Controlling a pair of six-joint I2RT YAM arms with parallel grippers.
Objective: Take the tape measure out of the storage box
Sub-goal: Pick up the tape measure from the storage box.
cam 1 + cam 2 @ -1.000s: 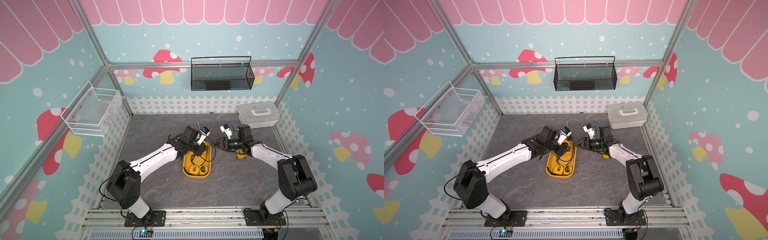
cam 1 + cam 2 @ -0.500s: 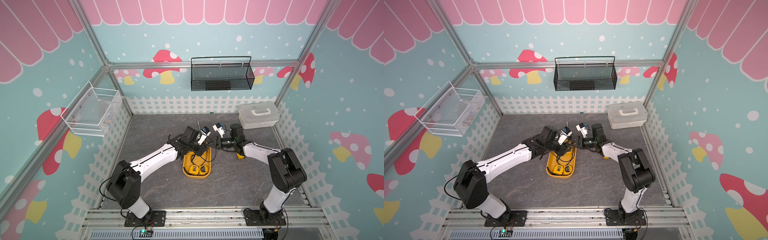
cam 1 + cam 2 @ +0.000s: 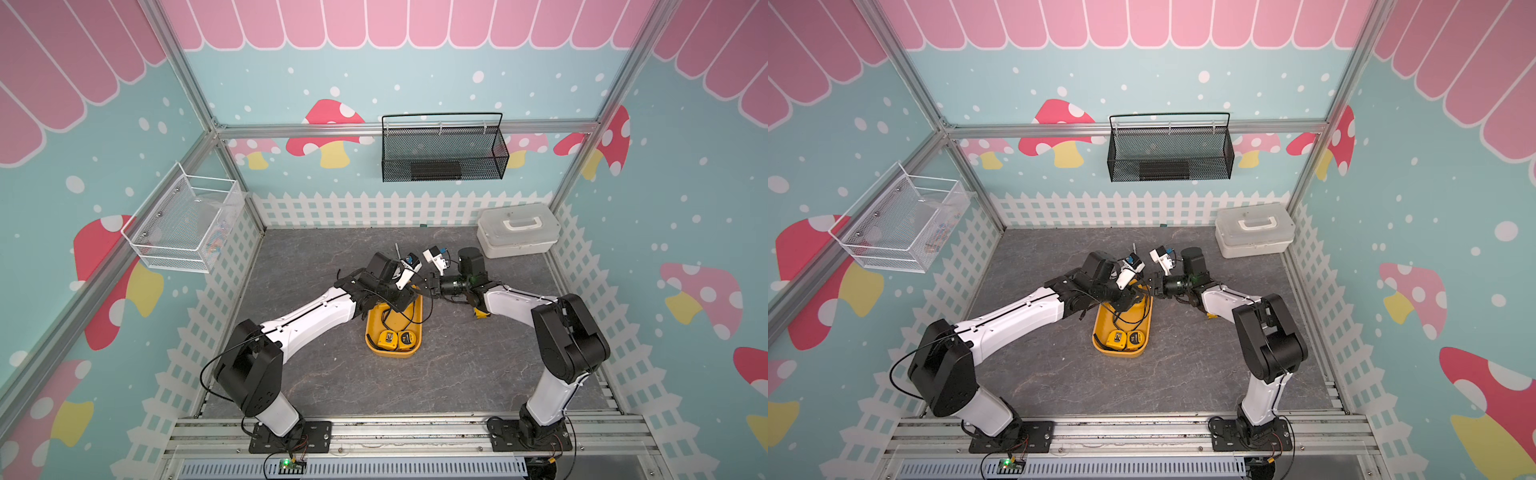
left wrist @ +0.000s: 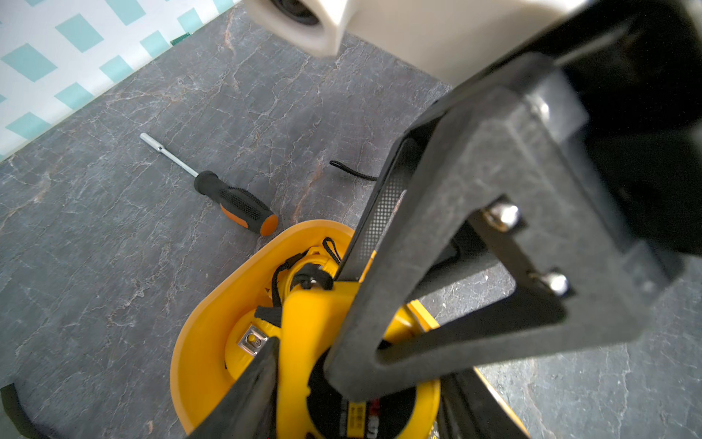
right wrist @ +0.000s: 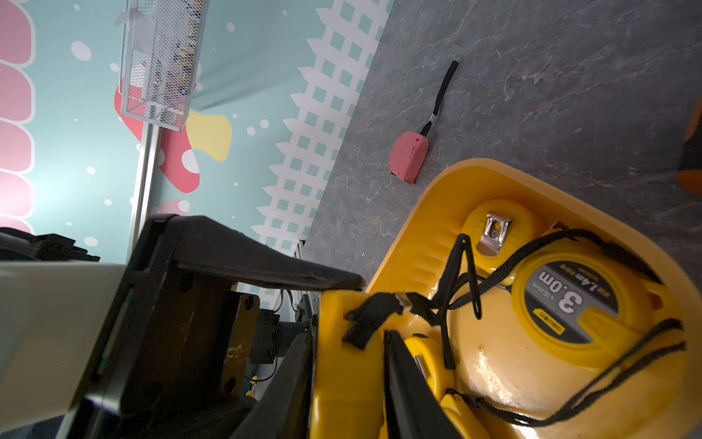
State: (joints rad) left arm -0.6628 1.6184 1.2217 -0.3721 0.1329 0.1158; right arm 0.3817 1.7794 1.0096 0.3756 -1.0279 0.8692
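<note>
The storage box (image 3: 370,332) (image 3: 1098,332) is a shallow yellow tray mid-floor, with two yellow tape measures (image 3: 397,339) lying at its near end. Over its far end, my left gripper (image 3: 409,297) (image 4: 353,380) is shut across the width of another yellow tape measure (image 4: 304,342) (image 5: 349,380). My right gripper (image 3: 428,287) (image 5: 347,342) reaches in from the right, and its jaws press on the two flat faces of that same tape measure. In the right wrist view the tray's wall (image 5: 418,235) holds a 3.0 m tape measure (image 5: 569,304) and tangled black straps.
A screwdriver (image 3: 398,251) (image 4: 231,199) lies just beyond the tray. A pink tape measure (image 5: 408,156) rests on the floor beside the tray. A yellow item (image 3: 482,312) sits under my right arm. A white lidded case (image 3: 517,237) stands back right, and mesh baskets (image 3: 442,153) hang on the walls.
My right gripper has swung left from beside the tray to its far end and closed on the tape measure that my left gripper holds. The left arm has stayed put.
</note>
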